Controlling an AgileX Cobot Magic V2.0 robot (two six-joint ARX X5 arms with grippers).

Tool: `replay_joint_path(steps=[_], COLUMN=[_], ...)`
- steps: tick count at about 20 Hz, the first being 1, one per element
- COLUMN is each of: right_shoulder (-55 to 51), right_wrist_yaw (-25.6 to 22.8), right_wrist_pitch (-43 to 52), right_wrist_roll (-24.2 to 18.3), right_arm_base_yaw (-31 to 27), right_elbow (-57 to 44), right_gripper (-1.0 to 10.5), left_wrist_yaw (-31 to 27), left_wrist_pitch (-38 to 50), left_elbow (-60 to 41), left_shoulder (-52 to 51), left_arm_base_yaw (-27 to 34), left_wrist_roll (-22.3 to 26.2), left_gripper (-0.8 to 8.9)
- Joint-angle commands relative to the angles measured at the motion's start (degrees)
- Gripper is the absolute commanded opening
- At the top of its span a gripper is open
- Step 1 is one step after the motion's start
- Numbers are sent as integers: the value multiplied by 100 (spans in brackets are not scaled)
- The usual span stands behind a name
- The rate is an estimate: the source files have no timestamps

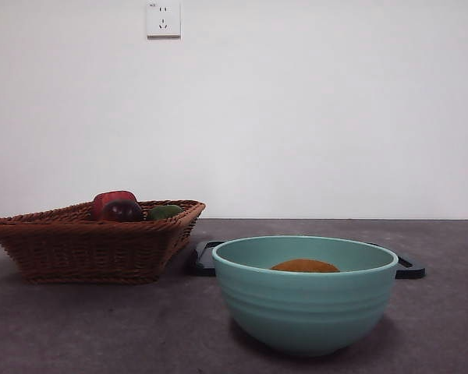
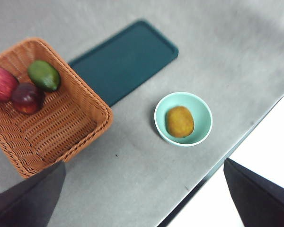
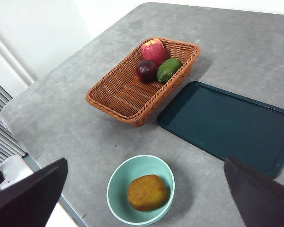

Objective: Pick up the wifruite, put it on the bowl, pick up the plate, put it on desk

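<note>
The wifruite [image 1: 304,266] [image 2: 180,121] [image 3: 146,192], a small orange-brown fruit, lies inside the mint-teal bowl [image 1: 304,308] [image 2: 202,106] [image 3: 118,182] near the desk's front edge. Behind the bowl, the plate [image 1: 205,257] [image 2: 125,59] [image 3: 222,123], a flat dark teal rectangle, rests on the grey desk [image 1: 78,327]. My left gripper [image 2: 143,163] and right gripper [image 3: 146,161] both hover high above the desk, open and holding nothing. Neither one shows in the front view.
A brown wicker basket [image 1: 86,241] [image 2: 61,123] [image 3: 123,94] stands beside the plate with a red apple [image 3: 153,51], a dark red fruit [image 3: 146,70] and a green fruit [image 3: 168,69] in it. The desk's edge runs close by the bowl [image 2: 217,165].
</note>
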State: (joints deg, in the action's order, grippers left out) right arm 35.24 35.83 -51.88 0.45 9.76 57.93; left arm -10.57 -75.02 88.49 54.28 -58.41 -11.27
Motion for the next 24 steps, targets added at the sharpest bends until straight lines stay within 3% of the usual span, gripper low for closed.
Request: replay_joint_path(steps=[1,6,10,24], right_shoulder=[15,15,17,590], right_wrist_yaw=[11,11,-7,17], right_wrist_pitch=[35,35,37,-151], right_wrist_roll=[52,48,57,413], right_arm_base_yaw=[31,28,28,260], right_elbow=[103,103,103,103], right_gripper=[609,609,608,607], left_wrist_yaw=[-20,-15,-15,-15], left_wrist_pitch=[289,990,1207,1204], left_elbow=[-522,-2037,-2745,-2822], left_shoulder=[-717,-2524,-3320,-3386], left_arm_base_yaw=[-57,-57,-57,-57], left_wrist_roll=[66,37,-208,-229], left_gripper=[532,532,532,532])
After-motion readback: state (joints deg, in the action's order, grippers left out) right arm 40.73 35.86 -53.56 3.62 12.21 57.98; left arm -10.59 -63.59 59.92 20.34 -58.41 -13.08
